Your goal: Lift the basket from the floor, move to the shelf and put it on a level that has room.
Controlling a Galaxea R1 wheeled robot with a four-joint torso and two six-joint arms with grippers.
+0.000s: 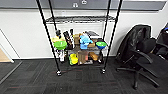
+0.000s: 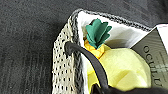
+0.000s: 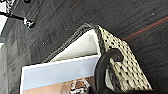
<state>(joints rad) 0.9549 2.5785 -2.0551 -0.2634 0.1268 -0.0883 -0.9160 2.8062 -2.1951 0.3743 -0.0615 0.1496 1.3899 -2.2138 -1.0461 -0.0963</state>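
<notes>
The basket (image 2: 65,72) is being seen close under both wrists, above the floor (image 2: 25,50), with a dark handle (image 2: 87,62) at one end beside a toy pineapple (image 2: 100,42) and a second handle (image 3: 105,65) at the other end beside a flat box (image 3: 57,72). Its long axis is being spanned between the two arms, neither one nearer. Fingers are gripping those handles. Ahead, the shelf (image 1: 47,37) is being faced squarely; the level (image 1: 80,19) is lying bare, above a tier crowded with a green bowl (image 1: 60,45) and a blue bowl (image 1: 101,45). An office chair (image 1: 146,60) is standing to the right, well apart.
</notes>
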